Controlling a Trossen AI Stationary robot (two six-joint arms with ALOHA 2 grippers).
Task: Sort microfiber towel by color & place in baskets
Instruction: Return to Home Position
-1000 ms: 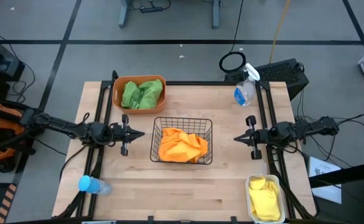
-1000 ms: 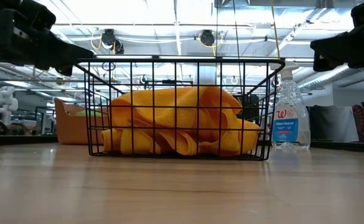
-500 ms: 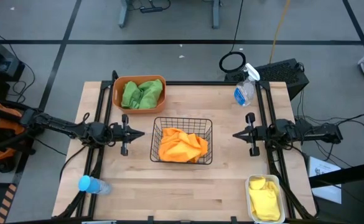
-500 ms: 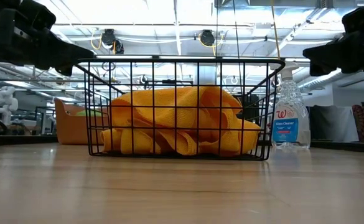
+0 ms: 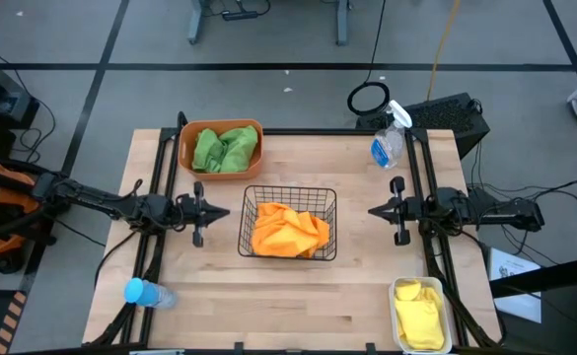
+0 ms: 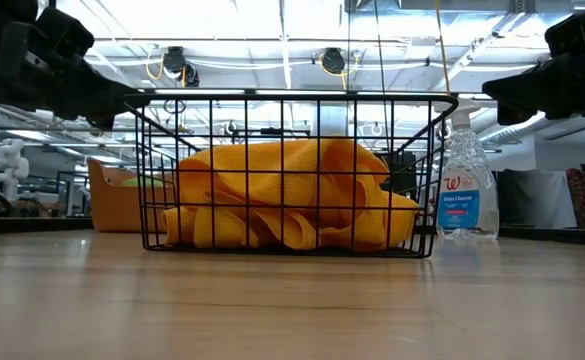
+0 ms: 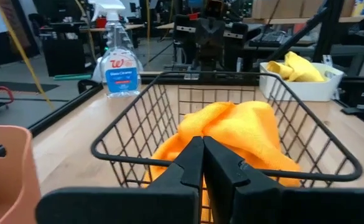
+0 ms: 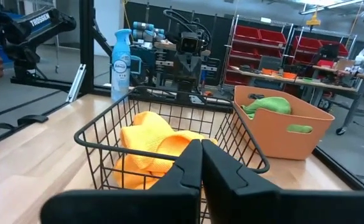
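Sorting looks done. Green towels (image 5: 224, 148) sit in the orange tub (image 5: 221, 124) at upper left of the surface (image 5: 357, 286). Orange towels (image 5: 288, 232) are heaped in the black wire basket (image 5: 288, 187) at ctr, and yellow towels (image 5: 418, 316) fill the white bin (image 5: 450, 316) at lower right corner. No cloth lies loose on the wood in the high view. Can't count cloths per pile; folds hide that.

Left gripper (image 5: 219, 211) hovers just left of the wire basket, tips aimed at it. Right gripper (image 5: 377, 210) mirrors it on the basket's right, a bit farther off. Both are off the surface: the low view has them at approx basket-rim height, in the frame's upper corners. In each wrist view the two fingers are pressed together into a wedge w/ nothing btwn them.

Step in hand, by my read: parking the arms in rest pose, since no pick or place seems left.

Next move prob. calls for drawing each arm back toward its own side edge of the frame. It should hold height so the tips clear the basket rim, w/ no grasp needed. Risk seems low: the spray bottle (image 5: 387, 146) at upper right and the blue-capped bottle (image 5: 148, 293) at lower left both stand apart from the arms.
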